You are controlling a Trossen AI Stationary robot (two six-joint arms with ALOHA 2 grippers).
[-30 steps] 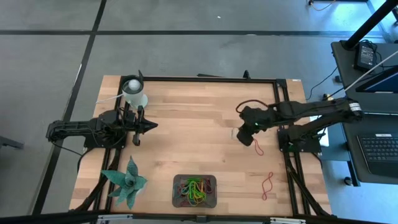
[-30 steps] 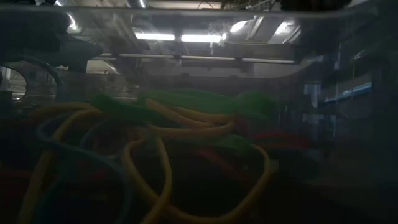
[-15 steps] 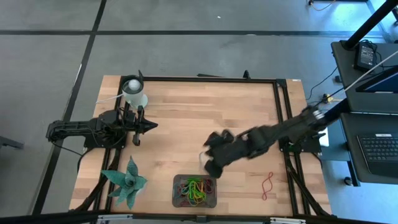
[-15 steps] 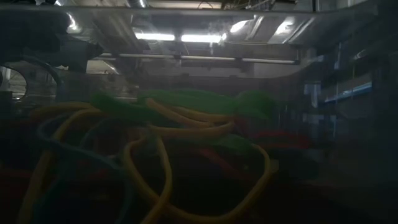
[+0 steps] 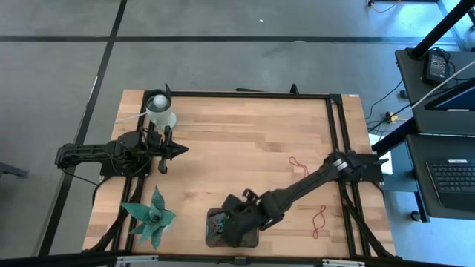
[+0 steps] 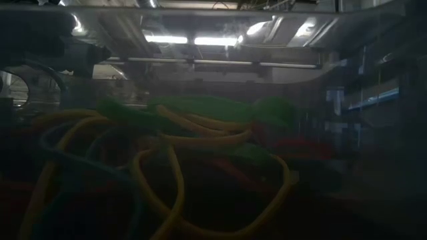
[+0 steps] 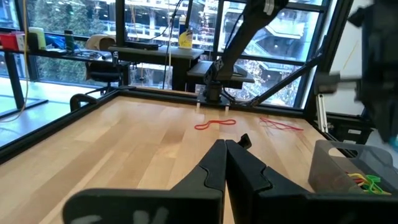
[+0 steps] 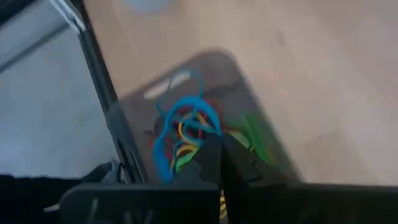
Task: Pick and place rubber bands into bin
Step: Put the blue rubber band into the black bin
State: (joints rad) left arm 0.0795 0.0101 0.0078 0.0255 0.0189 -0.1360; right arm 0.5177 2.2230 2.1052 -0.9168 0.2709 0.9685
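Note:
The bin (image 5: 211, 237), a dark grey tray at the table's near edge, holds a tangle of rubber bands (image 8: 186, 134) in blue, yellow, green and red. They fill the low view up close (image 6: 173, 167). My right gripper (image 8: 219, 148) hangs above the bin, shut, and a blue band hangs from its fingertips. From above, that arm (image 5: 239, 219) hides most of the bin. Two red bands (image 5: 297, 164) (image 5: 320, 219) lie flat on the wood to the right. My left gripper (image 5: 178, 149) waits shut at the table's left, pointing level.
A white cup (image 5: 161, 112) stands at the far left. A green spiky plant (image 5: 152, 219) stands at the near left, beside the bin. Black frame rails (image 5: 338, 119) run along the table's edges. A desk with a laptop (image 5: 453, 174) stands past the right edge.
My right gripper has swept fast from the table's right middle toward the near edge and leftward, sinking a little, and now hangs over the bin, shut throughout. A red band that showed beside it now lies on the wood near that spot.

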